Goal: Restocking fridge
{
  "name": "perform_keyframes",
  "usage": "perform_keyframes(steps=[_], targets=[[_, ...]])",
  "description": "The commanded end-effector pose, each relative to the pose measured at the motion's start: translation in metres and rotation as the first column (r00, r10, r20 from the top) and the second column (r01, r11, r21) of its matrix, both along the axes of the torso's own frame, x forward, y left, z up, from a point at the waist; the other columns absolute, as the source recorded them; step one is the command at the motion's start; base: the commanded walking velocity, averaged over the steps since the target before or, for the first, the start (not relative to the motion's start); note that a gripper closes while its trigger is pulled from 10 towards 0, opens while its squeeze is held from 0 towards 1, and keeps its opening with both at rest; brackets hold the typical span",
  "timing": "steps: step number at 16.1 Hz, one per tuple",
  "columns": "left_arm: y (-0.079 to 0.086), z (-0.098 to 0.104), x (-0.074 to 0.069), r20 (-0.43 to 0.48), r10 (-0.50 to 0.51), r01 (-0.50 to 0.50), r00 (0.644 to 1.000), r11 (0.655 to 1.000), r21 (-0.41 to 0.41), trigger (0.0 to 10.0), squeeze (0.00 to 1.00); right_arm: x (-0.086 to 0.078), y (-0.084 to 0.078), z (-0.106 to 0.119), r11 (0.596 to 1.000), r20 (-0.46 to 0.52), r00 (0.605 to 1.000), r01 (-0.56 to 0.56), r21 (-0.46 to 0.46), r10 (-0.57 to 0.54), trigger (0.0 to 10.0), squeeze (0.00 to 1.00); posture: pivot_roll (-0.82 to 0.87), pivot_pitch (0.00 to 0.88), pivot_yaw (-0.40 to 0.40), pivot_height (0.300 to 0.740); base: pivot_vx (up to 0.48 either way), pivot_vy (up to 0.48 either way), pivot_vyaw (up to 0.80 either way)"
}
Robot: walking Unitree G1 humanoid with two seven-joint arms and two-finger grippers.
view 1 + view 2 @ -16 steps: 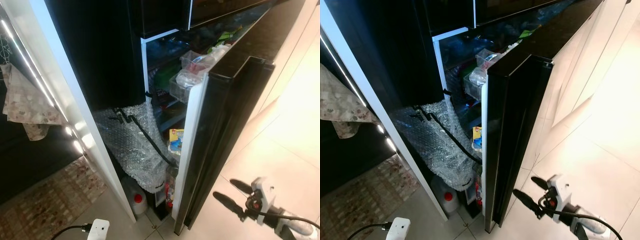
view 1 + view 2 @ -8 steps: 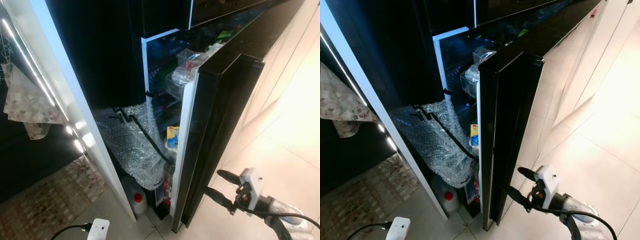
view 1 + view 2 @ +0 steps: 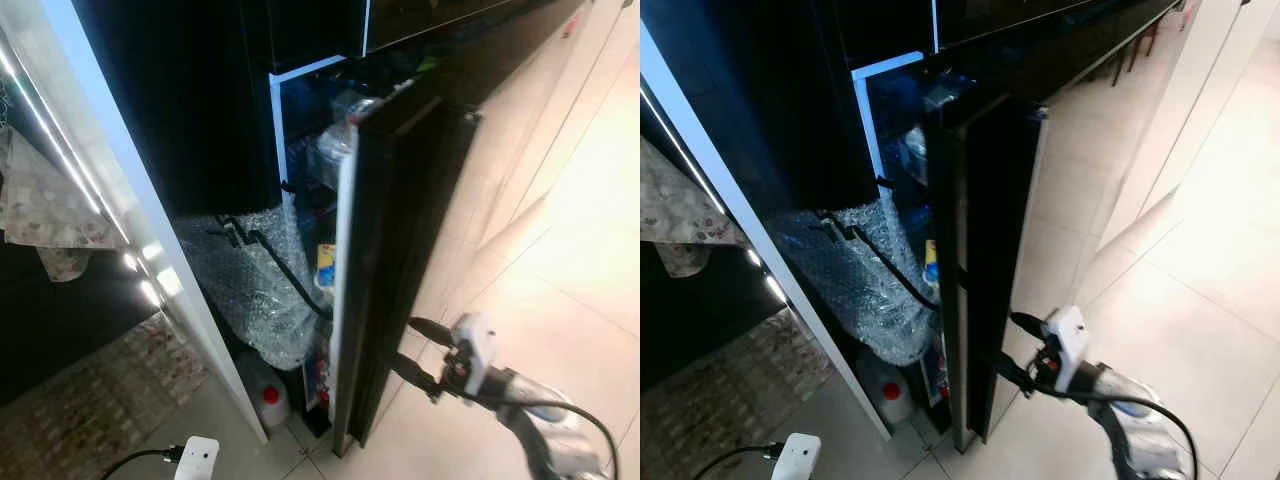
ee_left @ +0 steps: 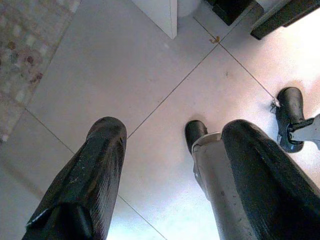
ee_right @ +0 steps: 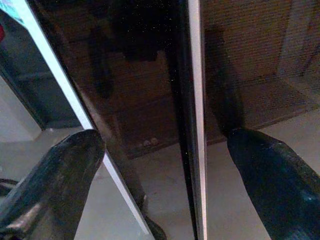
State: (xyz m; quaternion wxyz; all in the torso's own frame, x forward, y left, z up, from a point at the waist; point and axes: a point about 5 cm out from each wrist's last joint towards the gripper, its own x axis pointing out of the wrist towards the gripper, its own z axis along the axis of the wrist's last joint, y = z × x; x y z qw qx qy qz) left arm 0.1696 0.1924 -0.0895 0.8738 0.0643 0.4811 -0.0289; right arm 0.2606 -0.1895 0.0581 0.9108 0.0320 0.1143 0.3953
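Note:
The black fridge door (image 3: 400, 250) stands ajar, edge-on to me, with a narrow gap to the fridge body. Door-shelf items show in the gap: clear containers (image 3: 335, 150) and a yellow-blue carton (image 3: 325, 265). My right gripper (image 3: 405, 342) is open and low, with both fingertips at the door's glossy outer face. In the right wrist view the door (image 5: 145, 75) runs between the spread fingers (image 5: 60, 175). My left gripper (image 4: 172, 135) hangs open over the floor tiles, holding nothing.
Bubble wrap (image 3: 255, 290) with a black cable bulges at the fridge's foot, above a white jug with a red cap (image 3: 268, 395). A white panel with a light strip (image 3: 150, 285), a hanging towel (image 3: 35, 210) and a patterned rug (image 3: 90, 410) lie left. Pale floor tiles (image 3: 560, 270) spread right.
The fridge door has swung further toward shut and the gap has narrowed. My right gripper has moved left along with the door, still open.

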Motion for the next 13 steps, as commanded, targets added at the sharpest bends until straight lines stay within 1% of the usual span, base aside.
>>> perform_keyframes(steps=[1, 3, 4, 6, 7, 8, 11, 13], targets=[[0.003, -0.002, -0.004, -0.017, 0.005, -0.005, 1.000, 1.000, 0.007, 10.0, 0.00, 0.008, 0.006, 0.008, 1.000, 0.053, 0.999, -0.009, -0.008, 0.009, 10.0, 0.00, -0.01, 0.000, 0.063, 0.740, 0.000, 0.000, 0.00], [0.003, -0.002, -0.004, -0.017, 0.005, -0.005, 1.000, 1.000, 0.010, 10.0, 0.00, 0.018, 0.013, 0.011, 1.000, 0.078, 0.997, 0.006, -0.029, -0.004, 10.0, 0.00, -0.01, 0.000, 0.064, 0.740, 0.000, 0.000, 0.00], [0.003, -0.001, -0.004, -0.016, 0.004, -0.004, 1.000, 1.000, 0.012, 10.0, 0.00, 0.024, 0.015, 0.015, 0.999, 0.094, 0.995, 0.024, -0.021, -0.022, 10.0, 0.00, -0.01, 0.000, 0.067, 0.740, 0.000, 0.000, 0.00], [0.003, -0.001, -0.004, -0.014, 0.001, -0.001, 1.000, 1.000, 0.013, 10.0, 0.00, 0.043, 0.029, 0.025, 0.998, 0.145, 0.988, 0.053, -0.021, -0.049, 10.0, 0.00, -0.01, 0.000, 0.068, 0.740, 0.000, 0.000, 0.00], [0.003, -0.001, -0.004, -0.013, 0.001, -0.001, 1.000, 1.000, 0.012, 10.0, 0.00, 0.050, 0.036, 0.030, 0.998, 0.164, 0.985, 0.054, -0.016, -0.051, 10.0, 0.00, -0.01, 0.000, 0.068, 0.740, 0.000, 0.000, 0.00], [0.003, -0.001, -0.003, -0.012, 0.002, -0.002, 1.000, 1.000, 0.012, 10.0, 0.00, 0.055, 0.041, 0.034, 0.999, 0.175, 0.984, 0.048, -0.003, -0.047, 10.0, 0.00, -0.01, 0.000, 0.066, 0.740, 0.000, 0.000, 0.00], [0.002, -0.001, -0.003, -0.009, 0.004, -0.004, 1.000, 1.000, 0.013, 10.0, 0.00, 0.073, 0.065, 0.049, 1.000, 0.214, 0.977, 0.008, 0.024, -0.013, 10.0, 0.00, -0.01, 0.000, 0.064, 0.740, 0.000, 0.000, 0.00], [0.002, -0.001, -0.002, -0.008, 0.004, -0.003, 1.000, 1.000, 0.013, 10.0, 0.00, 0.081, 0.079, 0.055, 0.999, 0.228, 0.974, -0.020, 0.025, 0.014, 10.0, 0.00, -0.01, 0.000, 0.063, 0.740, 0.000, 0.000, 0.00]])
